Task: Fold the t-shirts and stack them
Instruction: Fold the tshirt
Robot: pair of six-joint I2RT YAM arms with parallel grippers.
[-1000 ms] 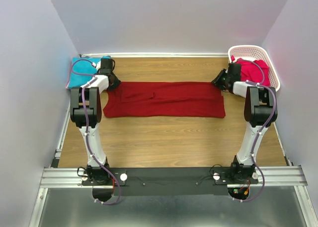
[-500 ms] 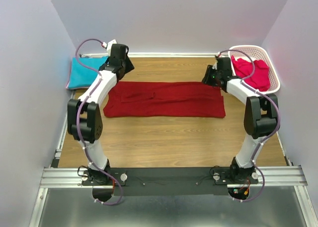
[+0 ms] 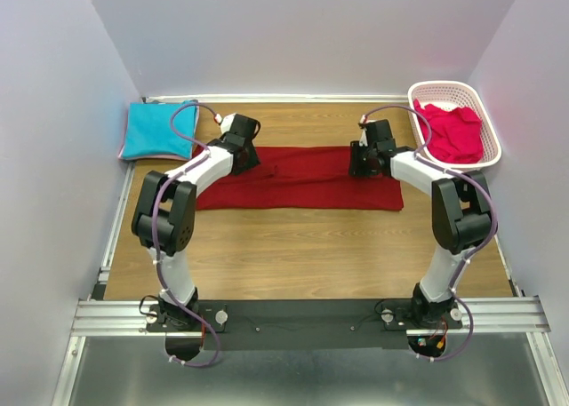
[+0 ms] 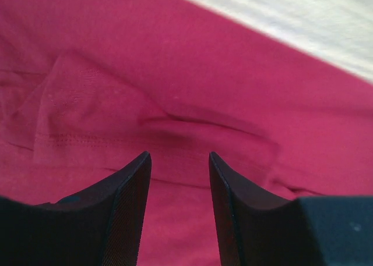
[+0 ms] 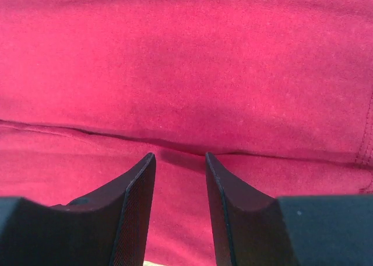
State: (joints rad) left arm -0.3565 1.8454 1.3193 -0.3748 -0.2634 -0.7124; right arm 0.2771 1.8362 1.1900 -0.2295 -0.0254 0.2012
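The dark red t-shirt [image 3: 298,179] lies flat on the table [image 3: 293,246] as a long band, its long axis running left to right. The left gripper [image 4: 178,158] hangs over its left part and the right gripper [image 5: 179,158] over its right part. Both pairs of jaws stand apart and empty above creases in the cloth.

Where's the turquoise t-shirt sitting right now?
Top view: the turquoise t-shirt lies folded in the far-left corner of the table, just beyond the left end of the dark red t-shirt spread across the middle.
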